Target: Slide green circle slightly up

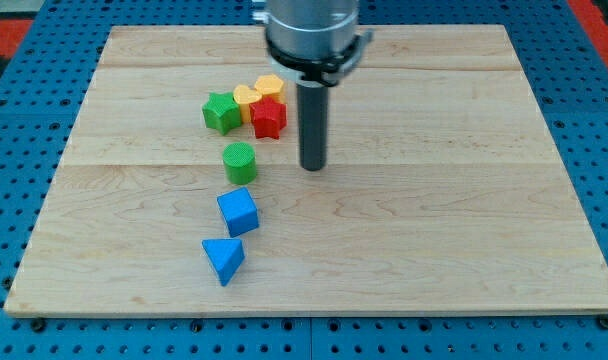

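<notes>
We are holding our tip [313,167] on the counter [464,230]; there is no claw on this arm, so no claw state can be told. The green circle [240,161] is sitting near the tip, toward the view's left. It is looking light, stiff and smooth-sided, so we are judging a centred push on its lower edge best.
</notes>
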